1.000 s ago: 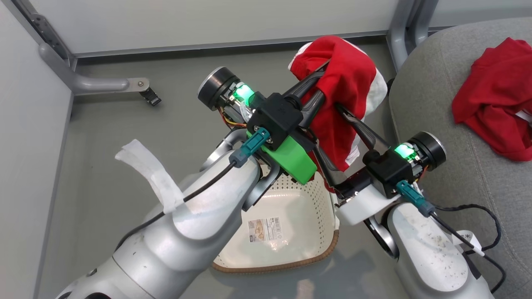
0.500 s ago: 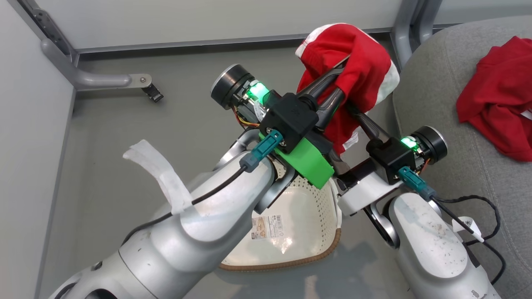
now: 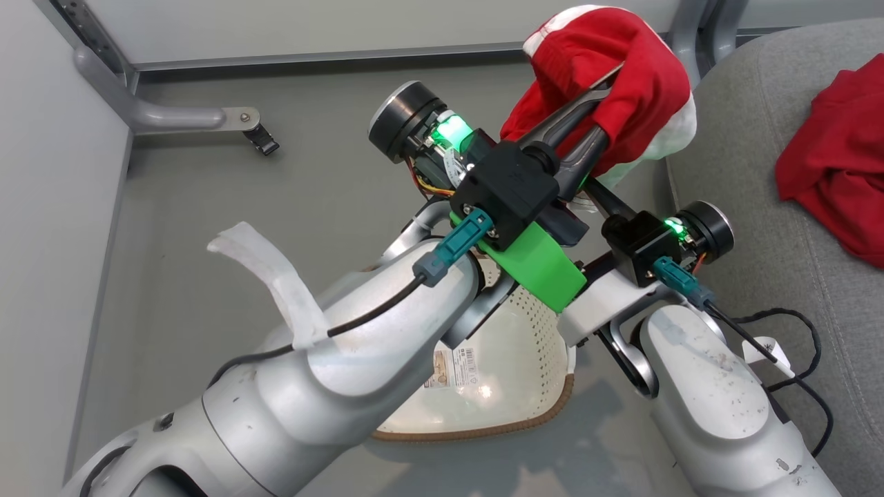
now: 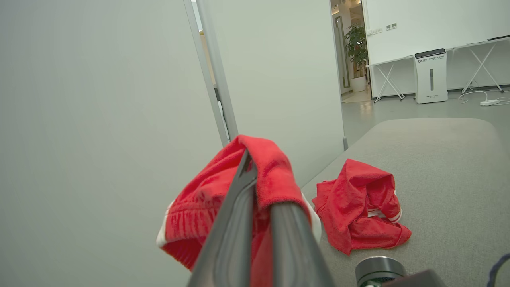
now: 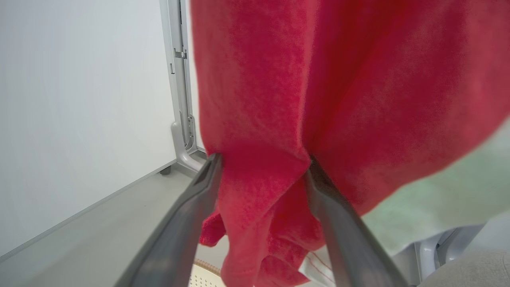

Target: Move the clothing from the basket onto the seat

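One gripper on it: left gripper (image 4: 263, 179) clamps the clothing (image 3: 621, 62) mid-carry, right gripper is open; next, swing over the seat (image 3: 760, 207), release.

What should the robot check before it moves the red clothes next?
1. Grip of the left gripper on the red garment: ok.
2. Clamp of the right gripper: not ok, open; fabric only hangs in it.
3. Garment lifted out of the basket: ok.
4. Garment over the seat: not ok, only at its edge.
5. Bare seat beside the other red garment: ok.
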{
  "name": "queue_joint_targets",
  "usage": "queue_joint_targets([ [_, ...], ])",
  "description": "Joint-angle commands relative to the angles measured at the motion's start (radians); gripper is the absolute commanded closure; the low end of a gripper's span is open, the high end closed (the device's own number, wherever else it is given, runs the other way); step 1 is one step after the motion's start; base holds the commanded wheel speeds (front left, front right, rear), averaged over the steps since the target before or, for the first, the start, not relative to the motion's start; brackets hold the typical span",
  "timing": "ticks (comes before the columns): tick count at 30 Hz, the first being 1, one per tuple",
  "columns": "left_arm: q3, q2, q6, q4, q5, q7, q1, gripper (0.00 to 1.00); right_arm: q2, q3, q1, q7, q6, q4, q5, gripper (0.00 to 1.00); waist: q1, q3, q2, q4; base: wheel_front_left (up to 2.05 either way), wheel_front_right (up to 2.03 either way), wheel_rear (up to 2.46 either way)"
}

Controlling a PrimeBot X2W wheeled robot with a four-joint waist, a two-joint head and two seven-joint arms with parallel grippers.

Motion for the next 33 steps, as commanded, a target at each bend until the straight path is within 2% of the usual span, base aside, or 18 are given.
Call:
queue_joint_targets([
  [1,-0.005,0.0,0.007,-0.009,-0.005,-0.004,-0.019,1.0,-0.003,-0.001,-0.011,-0.002,-0.001,0.01,0.006,0.0,0.0,0.001,0.0,0.002,0.0,0.0,0.0],
  [18,-0.055,-0.001,0.054,-0.053,-0.049,-0.004,-0.051,1.0,-0.003,0.013,-0.038,-0.002,-0.001,0.083,0.055,0.0,0.0,-0.005,0.0,0.015,0.0,0.0,0.0],
  [25,-0.062,0.0,0.06,-0.046,-0.053,-0.004,-0.045,1.0,-0.003,0.021,-0.039,-0.002,-0.001,0.06,0.084,0.0,0.0,-0.004,0.0,0.015,0.0,0.0,0.0],
  [26,-0.062,0.0,0.06,-0.045,-0.054,-0.004,-0.042,1.0,-0.003,0.019,-0.039,-0.002,-0.001,0.055,0.087,0.5,0.0,-0.004,0.0,0.014,0.0,0.0,0.0],
  [27,-0.062,0.0,0.06,-0.042,-0.054,-0.004,-0.039,1.0,-0.003,0.017,-0.039,-0.002,-0.001,0.053,0.087,0.61,0.0,-0.004,0.0,0.014,0.0,0.0,0.0],
  [28,-0.062,0.0,0.059,-0.038,-0.055,-0.004,-0.036,1.0,-0.003,0.018,-0.038,-0.002,-0.001,0.051,0.092,1.0,0.0,-0.004,0.0,0.013,0.0,0.0,0.0],
  [33,-0.052,0.0,0.053,-0.016,-0.052,-0.004,-0.023,1.0,-0.003,0.018,-0.029,-0.002,-0.001,0.04,0.097,1.0,0.0,-0.008,0.0,0.008,0.0,0.0,0.0],
])
